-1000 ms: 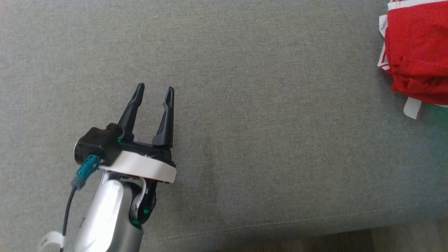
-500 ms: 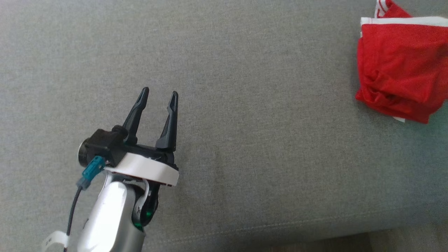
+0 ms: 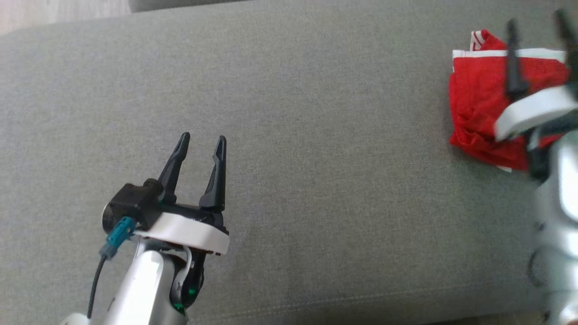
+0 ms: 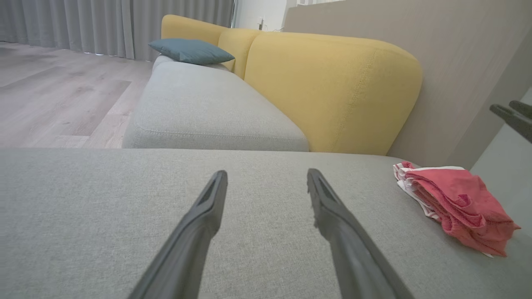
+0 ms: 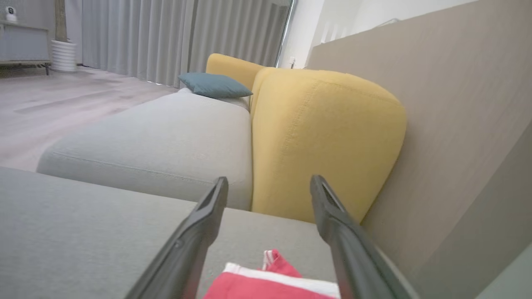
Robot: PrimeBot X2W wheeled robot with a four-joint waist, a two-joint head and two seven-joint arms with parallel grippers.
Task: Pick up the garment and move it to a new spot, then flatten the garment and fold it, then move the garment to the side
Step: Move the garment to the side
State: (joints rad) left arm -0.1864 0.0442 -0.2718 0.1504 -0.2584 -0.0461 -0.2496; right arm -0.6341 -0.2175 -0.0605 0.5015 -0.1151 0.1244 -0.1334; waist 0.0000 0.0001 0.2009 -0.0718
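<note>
Hovering nearest the camera, the left gripper (image 3: pixel 203 136) has its two dark fingers spread wide with nothing between them. It is well apart from the garment (image 3: pixel 478 104), off to the garment's left, over bare grey cushion (image 3: pixel 316 135).

Further along, the right gripper (image 3: pixel 536 19) is blurred in the head view. It sits directly above the garment, its fingers wide apart and holding nothing, with red cloth and a white band showing just beneath them in its wrist view.

The garment is a red piece with white trim. It lies in a compact folded bundle, rumpled along its near edge, close to the cushion's right end.

Beyond the garment stands a yellow backrest (image 4: pixel 332 91), and further beyond it a teal pillow (image 4: pixel 191 50).

Judging by this, the picking up, flattening and folding look done, and the garment seems already set to the side. Little appears left beyond drawing the arms clear.
</note>
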